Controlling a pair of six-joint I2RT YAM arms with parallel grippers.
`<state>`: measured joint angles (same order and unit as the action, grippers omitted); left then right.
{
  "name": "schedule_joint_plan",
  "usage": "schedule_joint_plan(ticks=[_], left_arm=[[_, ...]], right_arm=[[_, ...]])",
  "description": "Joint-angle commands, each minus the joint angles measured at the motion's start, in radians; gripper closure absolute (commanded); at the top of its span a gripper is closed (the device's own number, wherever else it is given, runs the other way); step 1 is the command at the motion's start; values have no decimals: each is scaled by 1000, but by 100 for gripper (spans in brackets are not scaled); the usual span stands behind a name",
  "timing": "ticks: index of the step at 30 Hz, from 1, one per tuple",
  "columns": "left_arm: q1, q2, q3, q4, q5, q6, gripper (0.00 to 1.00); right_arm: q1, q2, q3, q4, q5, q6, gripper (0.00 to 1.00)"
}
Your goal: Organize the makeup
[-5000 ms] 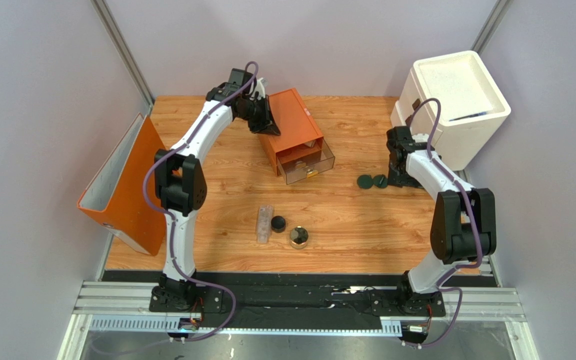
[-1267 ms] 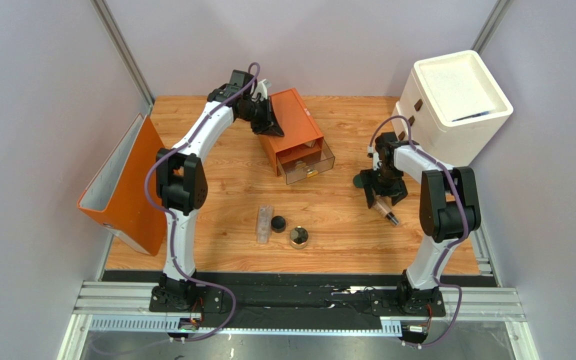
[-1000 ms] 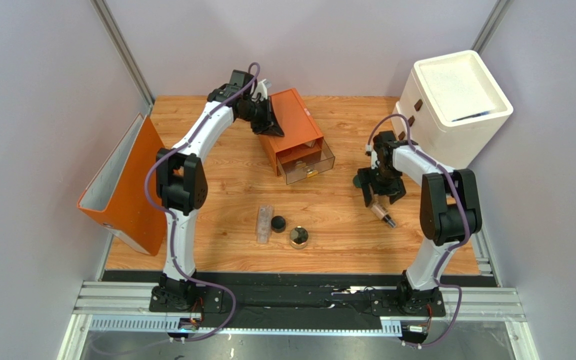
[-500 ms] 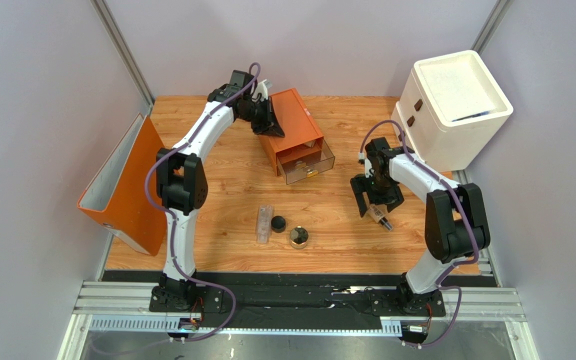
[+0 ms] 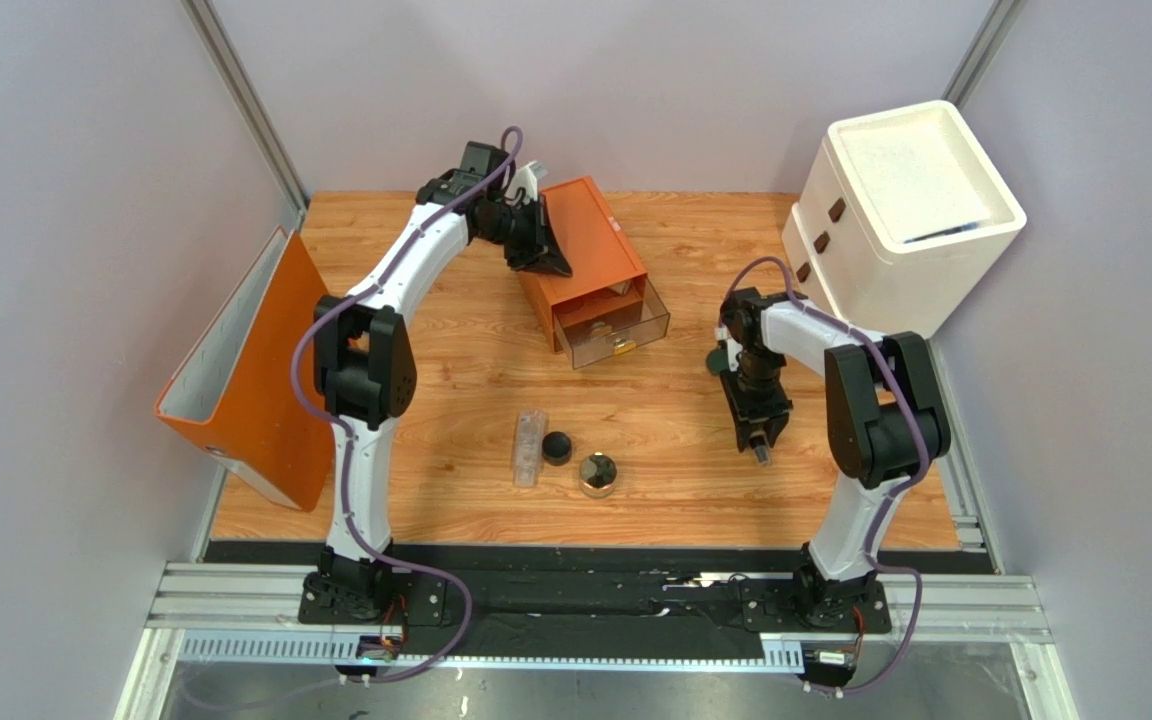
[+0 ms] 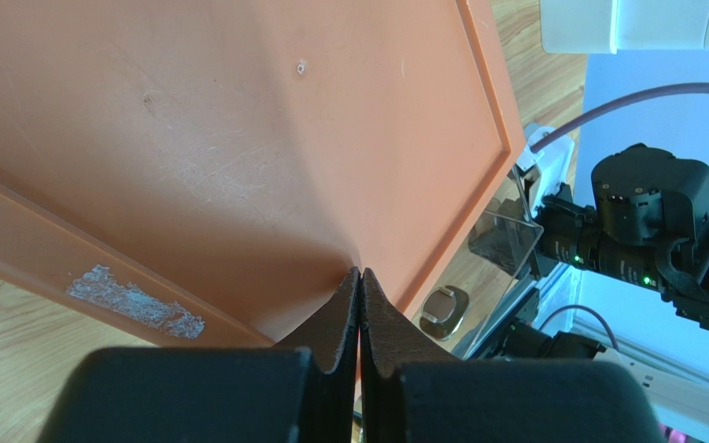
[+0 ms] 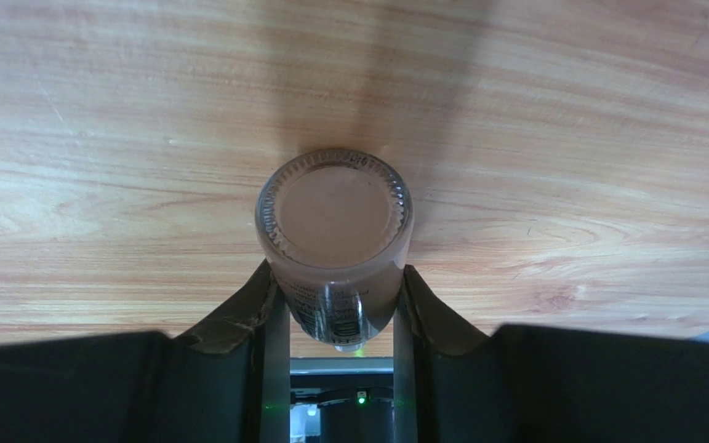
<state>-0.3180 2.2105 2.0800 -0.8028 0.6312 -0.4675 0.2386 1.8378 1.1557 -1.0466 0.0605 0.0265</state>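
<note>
Wooden table [image 5: 432, 323], seen from above. We saw the orange box [image 5: 585, 240] at the back, its lower drawer open, with the left gripper [image 6: 360, 274] pinched together against the box's top. Within the last second the right gripper [image 7: 337, 277], spread wide just before, had clamped the tan tube [image 7: 335, 217] at the table's right. We judged the tube ready to lift toward the drawer.

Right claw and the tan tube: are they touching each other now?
Touching. In the right wrist view, both fingers of the right claw press against opposite sides of the tan tube, with no gap on either side.
</note>
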Motion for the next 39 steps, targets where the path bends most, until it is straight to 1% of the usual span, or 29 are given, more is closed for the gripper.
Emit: schedule_joint_plan(ticks=[1, 4, 8, 11, 12, 14, 15, 17, 18, 20, 21, 23, 24, 25, 27, 29, 30, 33, 36, 37, 38, 39], left_arm=[[-3, 66, -44, -150, -103, 64, 100], [-3, 58, -44, -159, -113, 67, 100], [0, 55, -17, -174, -99, 50, 100], [0, 51, 17, -190, -103, 46, 100], [0, 49, 26, -194, -105, 44, 100], [0, 51, 43, -197, -105, 40, 100], [2, 51, 43, -197, -105, 35, 100], [2, 49, 42, -197, -103, 33, 100], [0, 45, 40, -199, -105, 33, 100], [0, 43, 31, -199, -107, 36, 100], [0, 41, 28, -200, -110, 38, 100], [0, 41, 22, -203, -114, 46, 100], [0, 38, 20, -205, -116, 46, 100], [0, 38, 15, -207, -116, 47, 100], [0, 31, 9, -207, -117, 52, 100], [0, 23, -1, -207, -119, 56, 100], [0, 18, -8, -207, -120, 58, 100], [2, 8, -14, -203, -123, 61, 100], [2, 3, -12, -197, -122, 58, 100], [2, 2, -11, -199, -123, 58, 100], [2, 2, -9, -199, -123, 58, 100], [2, 0, -6, -200, -125, 58, 100]], right_arm=[[-2, 48, 50, 97, -13, 33, 100], [1, -4, 79, 80, -40, 56, 100], [17, -103, 172, 72, -145, 99, 100], [45, -164, 240, 111, -235, 165, 100], [50, -178, 252, 129, -264, 215, 100], [76, -215, 280, 195, -324, 272, 100], [80, -227, 283, 226, -349, 326, 100], [94, -265, 273, 334, -407, 403, 100], [99, -288, 260, 429, -427, 490, 100], [108, -299, 240, 532, -468, 567, 100], [123, -292, 236, 607, -478, 602, 100], [140, -269, 237, 666, -468, 690, 100], [148, -234, 239, 727, -475, 719, 100], [153, -213, 236, 764, -491, 786, 100], [169, -151, 246, 825, -504, 826, 100], [185, -108, 315, 815, -501, 840, 100], [205, -69, 384, 759, -479, 828, 100], [237, -9, 475, 656, -449, 783, 100], [251, 8, 478, 637, -438, 782, 99], [251, 9, 480, 631, -435, 780, 96], [255, 8, 484, 590, -424, 780, 89], [255, 6, 487, 571, -406, 779, 85]])
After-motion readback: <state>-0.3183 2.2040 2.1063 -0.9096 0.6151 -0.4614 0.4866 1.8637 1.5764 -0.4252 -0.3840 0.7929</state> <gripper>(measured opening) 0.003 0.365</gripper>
